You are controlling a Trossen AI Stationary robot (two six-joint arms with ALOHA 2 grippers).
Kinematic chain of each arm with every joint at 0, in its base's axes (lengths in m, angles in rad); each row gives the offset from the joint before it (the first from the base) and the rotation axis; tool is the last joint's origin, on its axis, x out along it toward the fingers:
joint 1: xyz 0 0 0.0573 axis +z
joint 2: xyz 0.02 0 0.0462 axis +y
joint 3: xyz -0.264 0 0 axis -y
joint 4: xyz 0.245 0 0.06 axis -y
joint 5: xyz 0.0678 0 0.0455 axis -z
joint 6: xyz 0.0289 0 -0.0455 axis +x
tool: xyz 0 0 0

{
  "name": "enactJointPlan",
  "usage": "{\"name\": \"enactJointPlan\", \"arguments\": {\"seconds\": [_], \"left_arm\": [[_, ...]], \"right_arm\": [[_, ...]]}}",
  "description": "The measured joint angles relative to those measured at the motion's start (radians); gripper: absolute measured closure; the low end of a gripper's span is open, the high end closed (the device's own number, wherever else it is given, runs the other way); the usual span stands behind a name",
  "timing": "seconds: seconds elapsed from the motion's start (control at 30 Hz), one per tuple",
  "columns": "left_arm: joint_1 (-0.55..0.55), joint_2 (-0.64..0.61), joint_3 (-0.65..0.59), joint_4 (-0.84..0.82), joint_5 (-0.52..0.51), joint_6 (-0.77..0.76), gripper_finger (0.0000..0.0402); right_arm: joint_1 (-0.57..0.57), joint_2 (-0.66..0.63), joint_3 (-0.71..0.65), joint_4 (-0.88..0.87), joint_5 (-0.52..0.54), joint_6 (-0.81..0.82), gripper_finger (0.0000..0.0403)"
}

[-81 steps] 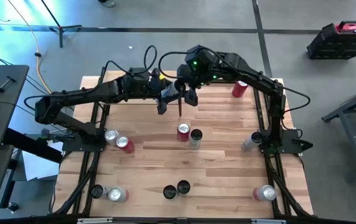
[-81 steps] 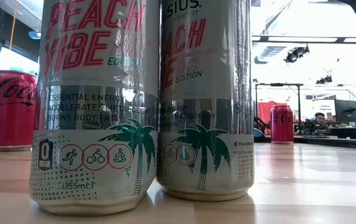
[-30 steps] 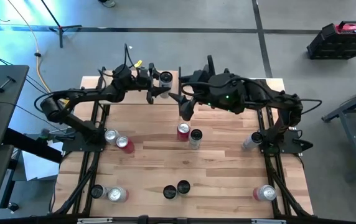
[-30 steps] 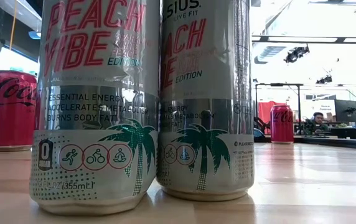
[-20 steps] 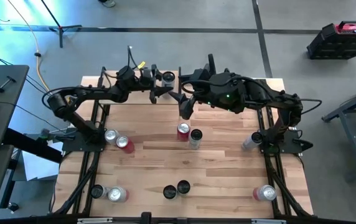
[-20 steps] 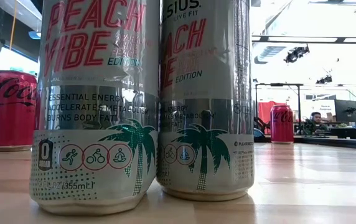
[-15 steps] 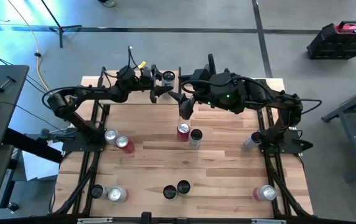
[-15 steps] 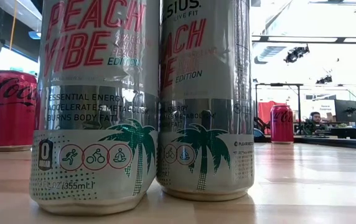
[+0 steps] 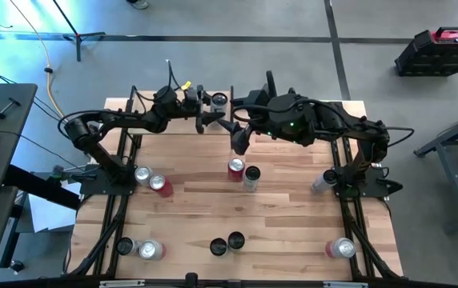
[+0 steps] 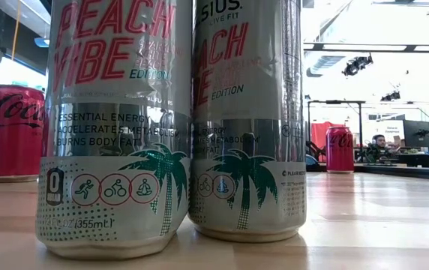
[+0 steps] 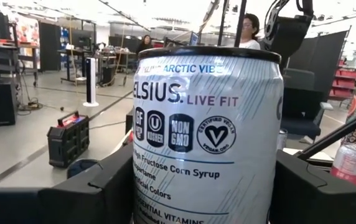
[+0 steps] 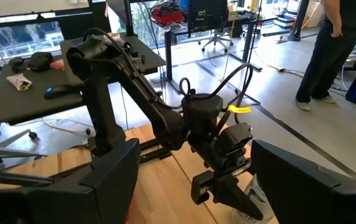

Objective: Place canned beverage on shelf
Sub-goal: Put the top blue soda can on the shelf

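A white Celsius can stands upright between the fingers of my left gripper, at the middle of the table's far edge, where it also shows from above. My right gripper hangs open and empty just to the near right of it, above the tabletop. Its wrist view shows the left gripper with the can ahead. I cannot tell the shelf apart from the wooden tabletop in these views. The can's bottom is out of view, so I cannot tell whether it rests on anything. My left gripper pinches the can's round side wall between its two fingers, one on each side, below the can's top rim. The fingers come in level from the table's left. The can sits upright in the hold.
A red can and a dark-topped can stand mid-table below my right gripper. More cans stand at the left, near left, near middle, near right and right. Black frame posts run along both sides.
My left gripper has edged a little toward the table's far edge, carrying the white can upright.
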Motion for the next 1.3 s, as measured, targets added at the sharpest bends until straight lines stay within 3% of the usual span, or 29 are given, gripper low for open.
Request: {"name": "enactJointPlan", "arguments": {"seconds": [0.3, 0.77, 1.3], "left_arm": [[0.0, -0.004, 0.0, -0.01, 0.003, -0.021, 0.0117], [0.002, -0.04, -0.002, -0.015, 0.002, -0.013, 0.0112], [0.004, -0.171, -0.002, -0.253, -0.046, 0.09, 0.0111]], "right_arm": [[0.0, 0.0, 0.0, -0.038, -0.003, 0.003, 0.011], [-0.004, 0.0, 0.0, -0.092, -0.004, 0.022, 0.0108], [-0.061, 0.049, -0.001, -0.111, -0.055, -0.027, 0.0049]]}}
